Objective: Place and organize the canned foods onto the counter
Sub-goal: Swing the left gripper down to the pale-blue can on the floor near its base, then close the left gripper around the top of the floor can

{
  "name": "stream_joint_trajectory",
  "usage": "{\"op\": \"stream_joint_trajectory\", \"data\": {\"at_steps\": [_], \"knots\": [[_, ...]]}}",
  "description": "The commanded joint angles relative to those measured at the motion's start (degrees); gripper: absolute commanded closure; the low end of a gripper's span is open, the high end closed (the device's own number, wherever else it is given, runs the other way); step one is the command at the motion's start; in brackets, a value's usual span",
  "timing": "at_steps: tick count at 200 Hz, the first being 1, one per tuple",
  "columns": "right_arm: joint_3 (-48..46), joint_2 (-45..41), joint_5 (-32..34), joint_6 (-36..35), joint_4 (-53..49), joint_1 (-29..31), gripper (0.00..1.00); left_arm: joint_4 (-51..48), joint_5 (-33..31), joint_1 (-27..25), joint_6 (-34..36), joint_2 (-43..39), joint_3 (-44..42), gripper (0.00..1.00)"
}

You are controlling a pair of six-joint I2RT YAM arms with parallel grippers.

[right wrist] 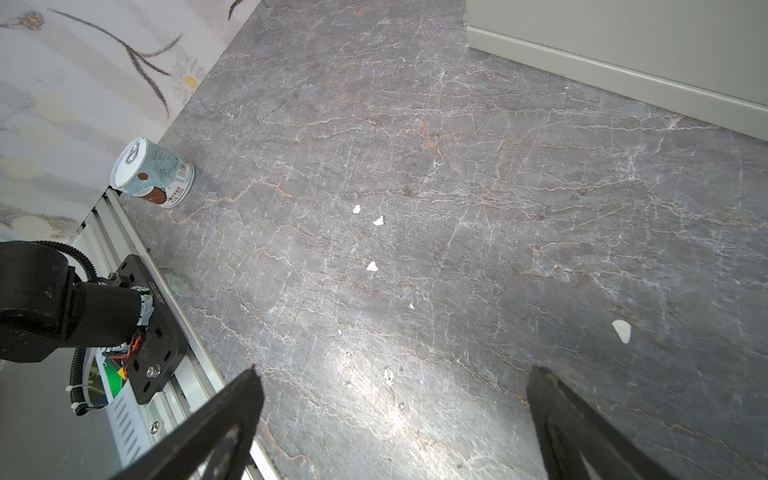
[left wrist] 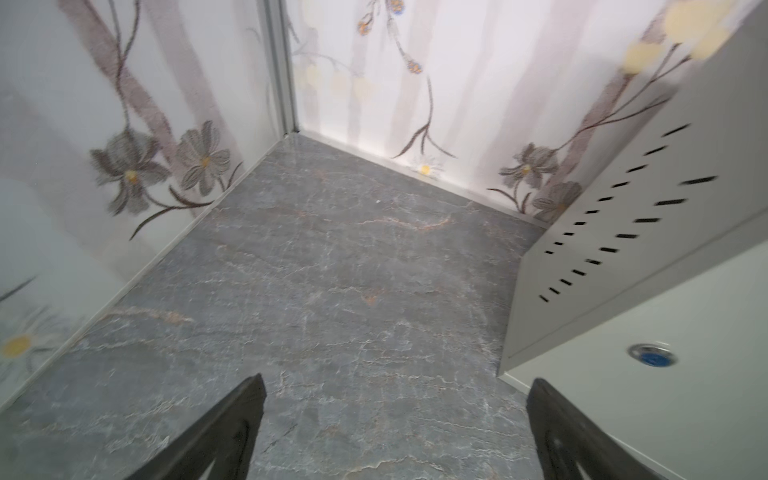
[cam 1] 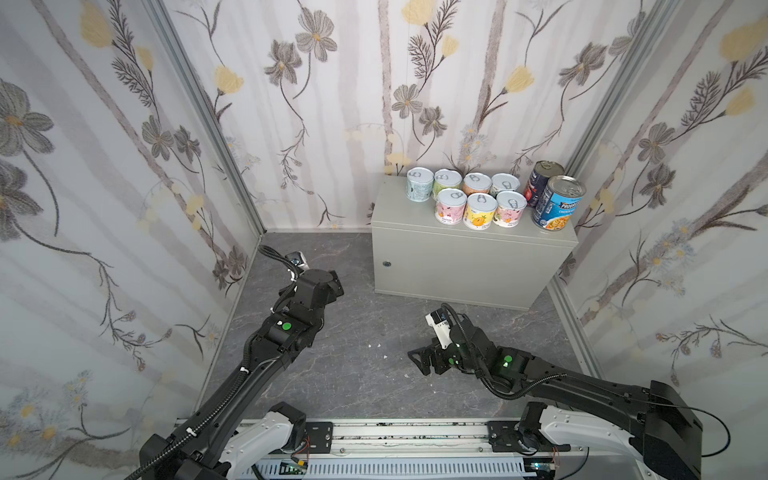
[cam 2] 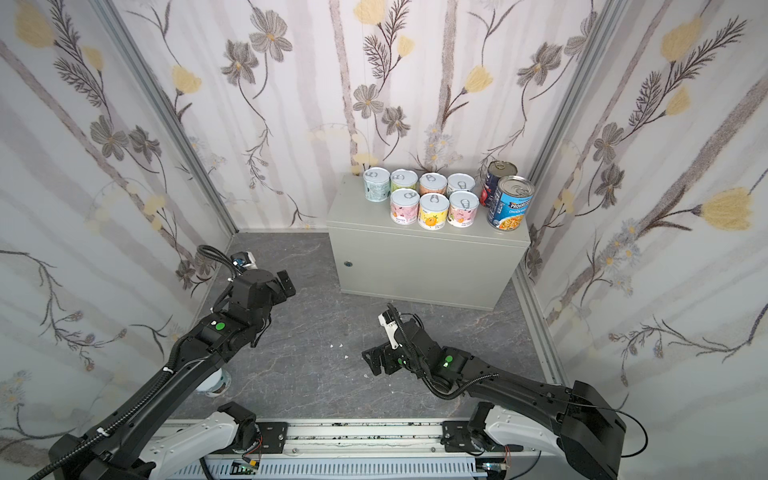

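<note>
Right: only the right wrist view shows the teal short can (right wrist: 153, 172) clearly, on the floor (right wrist: 415, 208) well apart from the bench (cam 1: 469, 266). In a top view the left arm (cam 2: 166, 374) covers most of it. On the bench top, seven pastel short cans (cam 1: 480, 210) stand in two rows, with two tall cans (cam 1: 557, 203) at its right end. Left tool (left wrist: 397, 380) and right tool (right wrist: 395, 370) are both released and empty.

The left arm (cam 1: 266, 365) and the right arm (cam 1: 582, 386) are cased in matt black; a round green sticker (cam 1: 286, 326) is borne near each wrist; ribbed black conduit (cam 1: 496, 390) is run along the links and bound with white ties (cam 1: 245, 369); white shells (cam 1: 266, 434) are fitted over the base joints, bolted through black plates (cam 1: 318, 436) to a silver rail (cam 1: 409, 432); the fingers (left wrist: 237, 415) are black and tapered, with triangular cut-outs.
</note>
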Motion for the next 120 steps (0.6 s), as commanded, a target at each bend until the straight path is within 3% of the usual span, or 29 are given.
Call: {"op": "stream_joint_trajectory", "data": {"at_steps": [1,66,120], "knots": [[0.59,0.0,0.75,0.24,0.53,0.09,0.0,-1.56,-6.27,1.89,-8.75,-0.63,-2.57,0.0],[1.15,2.24,-0.13,0.06,1.2,0.18,0.0,-12.59,-7.67,13.09,-27.38,-1.24,-9.5,0.0],[1.47,4.09,-0.54,-0.12,1.93,0.35,0.0,-13.83,-6.64,23.07,-30.91,-4.9,-16.71,0.0]]}}
